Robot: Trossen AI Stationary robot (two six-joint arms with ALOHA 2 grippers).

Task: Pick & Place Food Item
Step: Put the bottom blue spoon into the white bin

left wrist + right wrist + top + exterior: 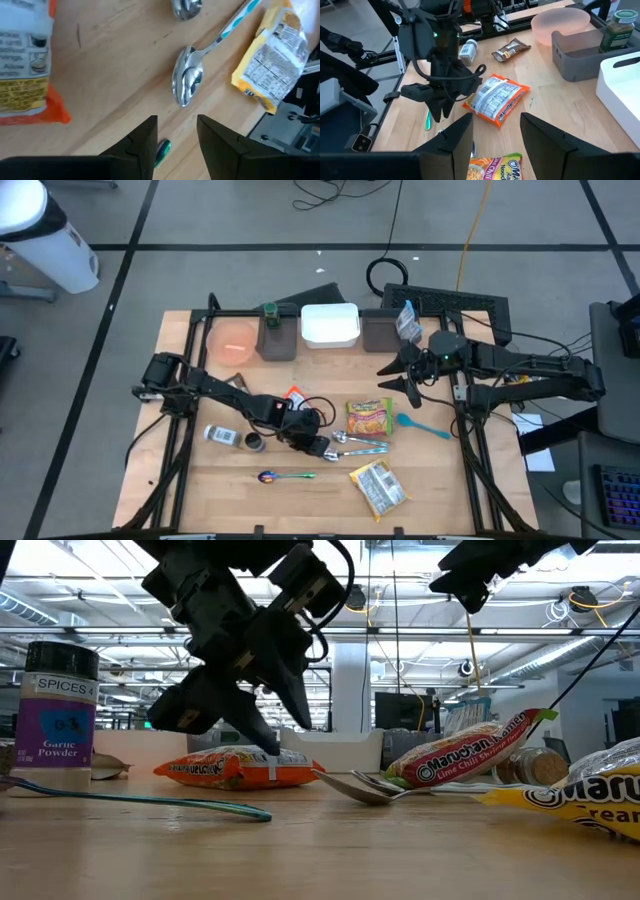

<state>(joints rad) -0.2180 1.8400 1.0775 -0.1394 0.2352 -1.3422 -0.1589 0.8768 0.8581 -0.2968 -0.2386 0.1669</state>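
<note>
Three noodle packets lie flat on the wooden table: an orange one (294, 393) partly under my left arm, a green-and-yellow one (369, 418) at the centre, and a yellow one (378, 486) near the front. My left gripper (316, 444) hangs open, slanting down, just above the table between the orange packet (25, 75) and two metal spoons (356, 443). One spoon bowl (187, 82) lies just ahead of the fingers, and nothing sits between them (177, 135). My right gripper (395, 376) waits open, raised high at the right (495, 135).
Near the left gripper lie an iridescent spoon (286, 476), a spice jar (221, 435) on its side and an upright spice jar with a black lid. A teal spoon (421, 424) lies at right. At the far edge stand a pink bowl (235, 340), grey bins (277, 340) and a white container (330, 325).
</note>
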